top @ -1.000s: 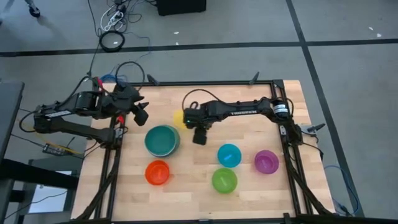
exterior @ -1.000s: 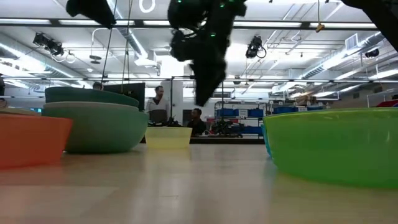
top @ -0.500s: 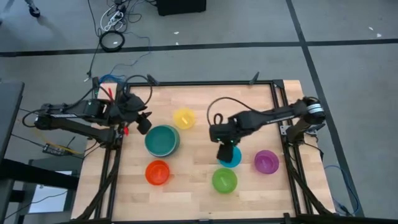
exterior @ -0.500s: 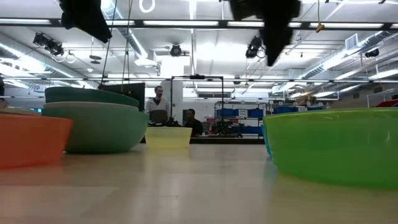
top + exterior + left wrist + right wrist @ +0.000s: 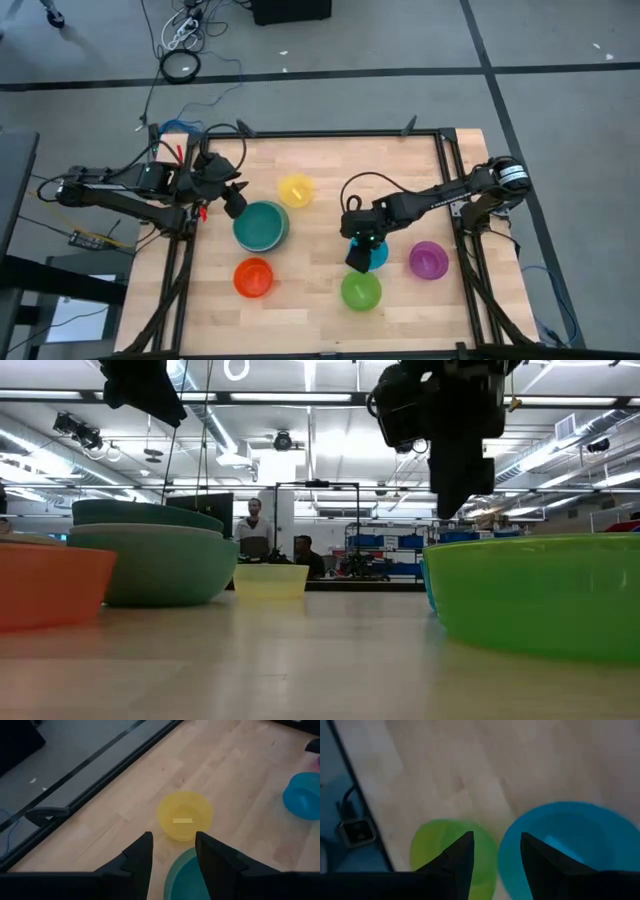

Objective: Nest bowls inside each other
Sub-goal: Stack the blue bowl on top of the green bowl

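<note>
The teal bowl [image 5: 261, 224] sits nested in the sage green bowl [image 5: 150, 565] at the table's middle left. The yellow bowl [image 5: 296, 190] stands behind them, and the orange bowl [image 5: 253, 277] is near the front. The lime green bowl [image 5: 361, 290], blue bowl [image 5: 376, 252] and purple bowl [image 5: 428, 260] rest on their bases at the right. My right gripper [image 5: 357, 260] hangs open above the blue bowl's left rim [image 5: 520, 845], beside the lime green bowl [image 5: 440, 852], touching nothing. My left gripper [image 5: 232, 205] is open above the teal bowl's far left rim [image 5: 187, 872], facing the yellow bowl [image 5: 184, 815].
A black frame [image 5: 340, 133] runs along the wooden table's far edge and down both sides. Bare wood lies between the yellow bowl and the right-hand bowls. Cables [image 5: 185, 35] lie on the floor beyond the table. People [image 5: 255, 525] show in the room behind.
My right gripper has swung from beside the yellow and teal bowls toward the table's right and near edge. It now stands over the blue bowl and has rolled about its own line. My left gripper has sunk a little toward the teal bowl. No bowl has moved.
</note>
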You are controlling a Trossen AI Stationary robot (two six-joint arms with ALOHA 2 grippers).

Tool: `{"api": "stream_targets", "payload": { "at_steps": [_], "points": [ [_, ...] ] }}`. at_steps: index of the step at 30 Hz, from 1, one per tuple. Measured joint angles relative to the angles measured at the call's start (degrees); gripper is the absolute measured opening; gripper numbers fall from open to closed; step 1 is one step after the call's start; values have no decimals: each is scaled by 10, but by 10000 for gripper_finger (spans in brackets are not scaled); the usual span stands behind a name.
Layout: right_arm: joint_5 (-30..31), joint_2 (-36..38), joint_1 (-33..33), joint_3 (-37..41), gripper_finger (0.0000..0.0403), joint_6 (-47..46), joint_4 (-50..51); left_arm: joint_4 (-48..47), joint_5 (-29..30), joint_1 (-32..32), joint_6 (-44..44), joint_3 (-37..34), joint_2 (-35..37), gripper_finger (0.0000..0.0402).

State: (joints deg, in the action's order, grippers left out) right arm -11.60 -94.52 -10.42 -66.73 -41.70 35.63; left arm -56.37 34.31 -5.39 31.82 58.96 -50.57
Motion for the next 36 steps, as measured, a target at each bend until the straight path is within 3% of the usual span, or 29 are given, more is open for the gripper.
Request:
{"api": "stream_targets", "payload": {
  "at_steps": [10, 25, 36],
  "points": [
    [39, 0, 0, 43, 148, -16, -48, 1, 11, 0, 0, 0, 0, 156],
    [45, 0, -3, 121, 137, -38, -167, 15, 19, 0, -1, 0, 0, 156],
    [59, -33, -5, 127, 136, -32, -209, 23, 30, 0, -3, 0, 0, 156]
  ]
}}
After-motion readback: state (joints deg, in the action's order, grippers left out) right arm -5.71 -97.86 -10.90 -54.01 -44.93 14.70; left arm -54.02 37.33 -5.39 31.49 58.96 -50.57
